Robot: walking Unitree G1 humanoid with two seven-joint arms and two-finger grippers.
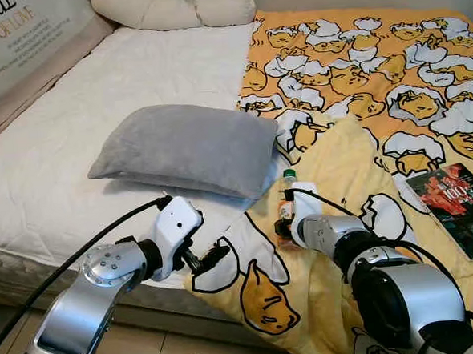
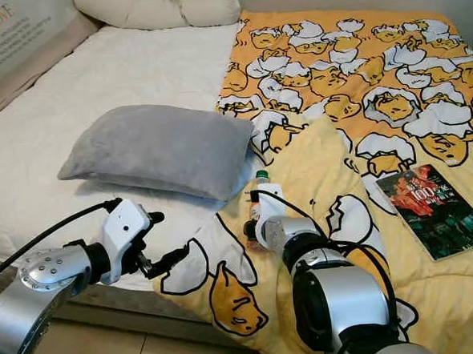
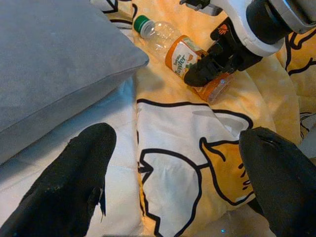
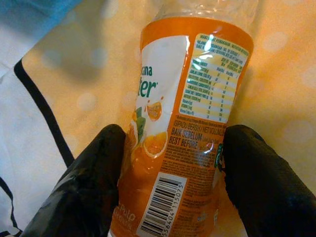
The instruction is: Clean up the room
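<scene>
Our right pincer is clamped on the lower body of the orange juice bottle, one black finger on each side of the label. The bottle lies on the yellow cartoon blanket, its green cap pointing away from the pincer toward the grey pillow. Our left pincer hovers released, fingers spread wide, just beside the right one and nearer the bed's front edge.

What could go wrong, as we judge it: the bottle is smooth and round, and the grip sits low on it (near the barcode end), so it could swivel or slide out on the lift. The soft, rumpled blanket beneath could also snag on a fingertip and drag up with it.

For room: the pillow sits just beyond the cap, so a forward push would meet it. Farther off on the right pincer's outer side lies a book, well apart. The mattress edge is close behind both pincers, with bare floor below, and upward looks open.
</scene>
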